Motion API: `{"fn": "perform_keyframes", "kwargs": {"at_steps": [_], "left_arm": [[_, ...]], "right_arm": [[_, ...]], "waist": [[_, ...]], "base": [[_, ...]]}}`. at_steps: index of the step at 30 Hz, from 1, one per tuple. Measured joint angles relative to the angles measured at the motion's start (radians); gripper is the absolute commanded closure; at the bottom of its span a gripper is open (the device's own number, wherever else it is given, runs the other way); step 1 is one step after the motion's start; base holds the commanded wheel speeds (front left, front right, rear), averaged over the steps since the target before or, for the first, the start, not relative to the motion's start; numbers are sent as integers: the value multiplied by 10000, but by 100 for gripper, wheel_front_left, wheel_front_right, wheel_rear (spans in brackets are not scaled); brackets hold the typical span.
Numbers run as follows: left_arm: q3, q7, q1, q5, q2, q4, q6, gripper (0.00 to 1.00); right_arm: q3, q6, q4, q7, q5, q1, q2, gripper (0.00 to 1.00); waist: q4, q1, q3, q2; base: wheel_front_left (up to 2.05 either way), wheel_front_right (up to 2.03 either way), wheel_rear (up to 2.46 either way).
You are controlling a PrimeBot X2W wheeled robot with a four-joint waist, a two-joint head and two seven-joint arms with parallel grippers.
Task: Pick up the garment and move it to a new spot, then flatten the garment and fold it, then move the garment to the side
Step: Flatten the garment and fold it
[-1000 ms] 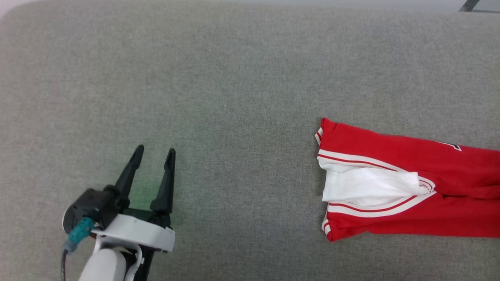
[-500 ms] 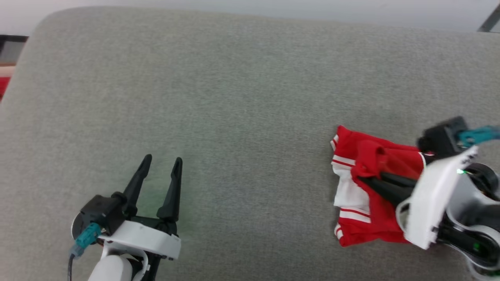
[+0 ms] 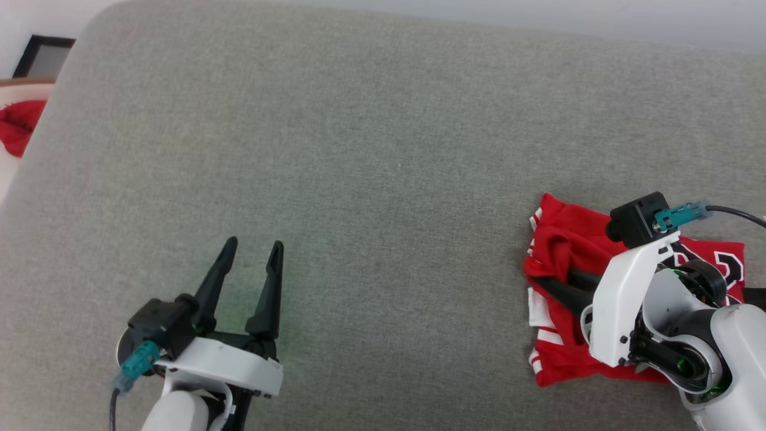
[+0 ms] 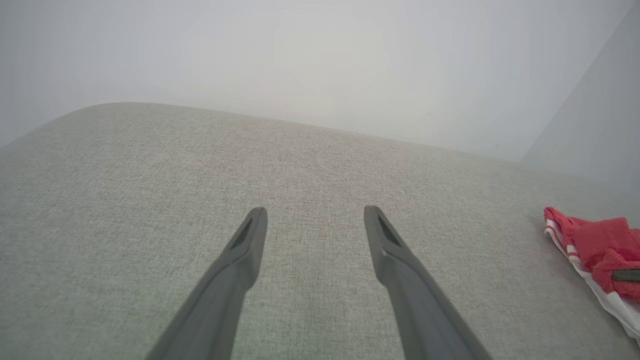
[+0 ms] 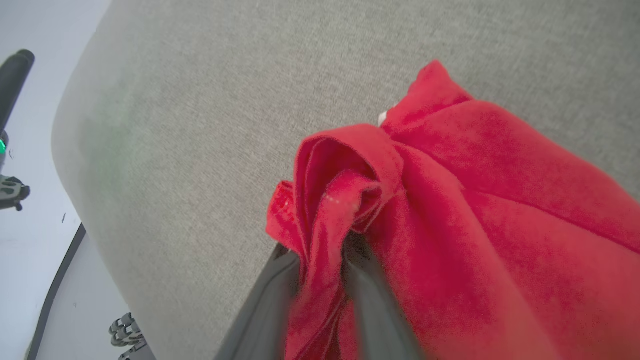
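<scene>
Grey fabric-covered worktop [image 3: 383, 149] with a rounded far-left corner, pale wall behind. Off its far-left edge, well apart from everything else, a small plain red cloth lump [image 3: 18, 126]; no part of the job.

On the near right of the worktop: the garment [image 3: 559, 245], a red basketball jersey tee with white red-striped trim and black white-edged lettering. Gathered into a compact packet rather than spread out, with part of the lettering showing on top toward the right and white trim along the left edge. Rumpled rather than crisp at the far-left corner, with a bunched-up fold there.

Right gripper [image 3: 550, 276] reaching leftward over the packet, two dark fingers close together and pinching that bunched red fold between them, plainest in the right wrist view. Cannot tell whether gripping firmly or slackening. Packet apparently resting on the fabric surface for the most part, with just the pinched fold raised.

Left gripper [image 3: 254, 242] at the near left, fingers spread wide, holding nothing, well apart from the garment, over bare worktop.

Judged progress: pick-up, relocation and flattening look done, going by the small folded shape. Seemingly still in the folding step, with the packet already well over to the right. Left to do, probably: let go of the fold, draw the right arm clear, and perhaps smooth the bunched corner so as to keep the packet tidy, then shift it to the side.
</scene>
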Motion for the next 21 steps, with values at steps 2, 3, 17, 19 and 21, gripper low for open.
{"fn": "perform_keyframes", "kwargs": {"at_steps": [2, 3, 17, 19, 21], "left_arm": [[56, 0, 32, -10, 2, 40, 0, 0], [77, 0, 47, -12, 2, 67, 0, 0], [-247, 0, 263, -752, 385, 798, -2, 0], [-255, 0, 259, -788, 408, 876, 0, 0], [-299, 0, 277, -918, 477, 1012, -2, 0]], "right_arm": [[111, 0, 90, -226, 217, -89, 10, 0], [163, 0, 104, -334, 349, -126, 8, 0], [-552, 0, 617, -4019, 828, 42, -1626, 0], [-656, 0, 834, -4475, 669, 173, -1672, 0], [-890, 0, 1467, -5754, 236, 533, -1649, 0]], "waist": [[-49, 0, -57, 0], [-80, 0, -102, 0], [-1022, 0, -893, 0], [-1081, 0, -937, 0], [-1232, 0, -1081, 0]], "base": [[0, 0, 0], [0, 0, 0], [0, 0, 0], [0, 0, 0], [0, 0, 0]]}}
